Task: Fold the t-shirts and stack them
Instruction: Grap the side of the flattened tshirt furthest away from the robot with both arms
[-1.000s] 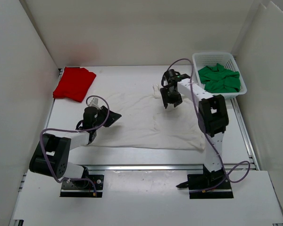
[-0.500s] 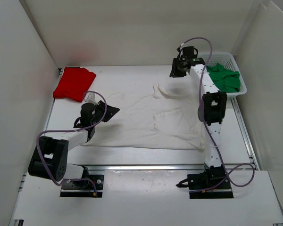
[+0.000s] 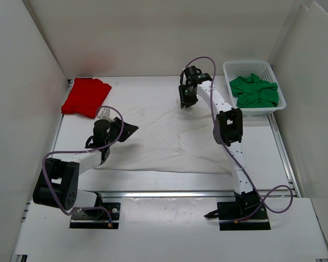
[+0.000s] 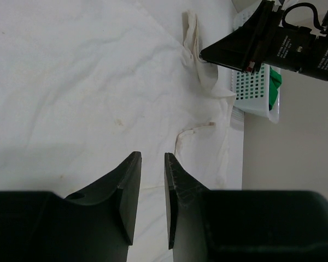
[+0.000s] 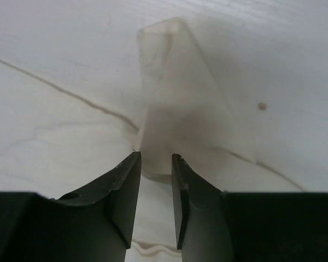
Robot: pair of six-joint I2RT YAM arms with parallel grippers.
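my right gripper (image 5: pixel 156 155) is hanging over the far sleeve (image 5: pixel 172 93) of the white t-shirt (image 3: pixel 169 139), its jaws only a slit apart. i cannot tell whether any cloth is nipped between them. for this step i am judging that the tips need to be pressing down into the sleeve's thin outer edge before closing, taking one layer only, then carrying it low and flat toward the shirt's middle so no crease is dragging along.

the sleeve is looking sheer, almost translucent, and is tapering to a blunt point on the far side. my left gripper (image 4: pixel 153 157) is hovering over the shirt's left edge, jaws narrowly parted with nothing between them. there it could be pinning the cloth against sliding. the shirt is lying spread and softly wrinkled across the middle of the smooth white table (image 3: pixel 142 90).

far left, the red t-shirt (image 3: pixel 86 96) is sitting folded. far right, the green t-shirt (image 3: pixel 254 91) is lying crumpled in a white mesh basket (image 3: pixel 246 64).
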